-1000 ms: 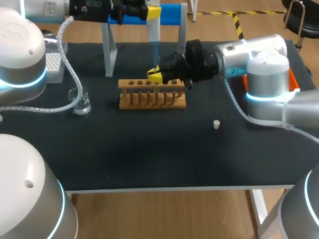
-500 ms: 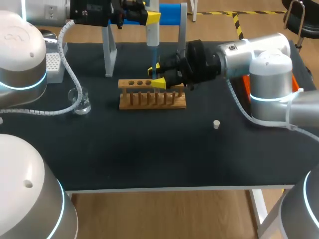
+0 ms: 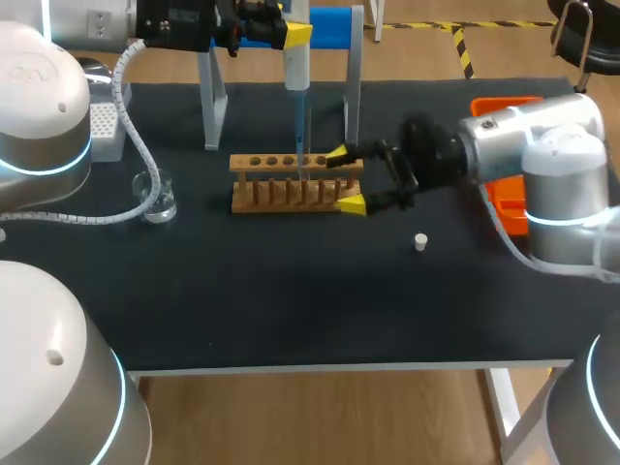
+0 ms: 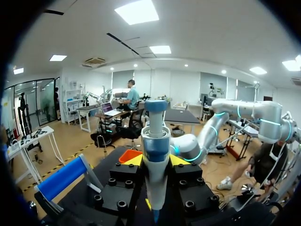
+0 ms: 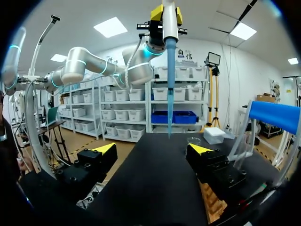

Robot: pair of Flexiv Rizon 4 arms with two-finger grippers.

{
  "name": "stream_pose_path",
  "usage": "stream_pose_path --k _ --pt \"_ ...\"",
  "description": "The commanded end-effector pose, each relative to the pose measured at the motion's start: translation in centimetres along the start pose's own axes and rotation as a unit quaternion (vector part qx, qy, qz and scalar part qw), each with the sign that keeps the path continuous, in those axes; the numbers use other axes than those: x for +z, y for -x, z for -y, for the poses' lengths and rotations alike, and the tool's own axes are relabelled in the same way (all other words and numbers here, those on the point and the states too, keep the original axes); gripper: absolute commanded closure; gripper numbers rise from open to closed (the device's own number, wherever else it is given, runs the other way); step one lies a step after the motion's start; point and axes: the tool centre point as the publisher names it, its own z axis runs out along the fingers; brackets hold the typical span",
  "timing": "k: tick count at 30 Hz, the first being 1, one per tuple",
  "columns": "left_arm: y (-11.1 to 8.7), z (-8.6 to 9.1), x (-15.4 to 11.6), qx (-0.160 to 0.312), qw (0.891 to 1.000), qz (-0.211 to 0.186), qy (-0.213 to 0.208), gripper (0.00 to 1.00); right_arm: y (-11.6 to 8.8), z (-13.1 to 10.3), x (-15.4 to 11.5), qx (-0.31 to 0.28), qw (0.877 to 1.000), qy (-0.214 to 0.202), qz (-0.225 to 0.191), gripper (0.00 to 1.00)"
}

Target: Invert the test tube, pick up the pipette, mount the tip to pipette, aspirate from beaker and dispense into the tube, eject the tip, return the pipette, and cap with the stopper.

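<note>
Pipette (image 3: 296, 73) held in left tool (image 3: 294, 32), above rack (image 3: 291, 194)

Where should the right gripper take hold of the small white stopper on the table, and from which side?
Grip the stopper across its sides, coming straight down from above. It is short and sits alone on the black table, apart from the wooden rack, so the open right gripper can probably straddle it freely.
</note>
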Motion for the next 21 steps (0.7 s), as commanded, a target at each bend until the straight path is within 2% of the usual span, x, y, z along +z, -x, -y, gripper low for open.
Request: stream_pose_path --k 1,6,21 --pt "0.00 0.01 0.01 0.000 1.000 0.000 -0.001 1.00 -1.59 0.73 -2.18 0.003 1.000 -0.002 0.017 0.00" --pt "0.00 0.01 0.01 0.000 1.000 0.000 -0.001 1.00 -2.02 1.12 -3.16 0.000 1.000 -0.007 0.029 0.00" --pt "0.00 0.01 0.01 0.000 1.000 0.000 -0.001 1.00 -2.02 1.12 -3.16 0.000 1.000 -0.007 0.029 0.00"
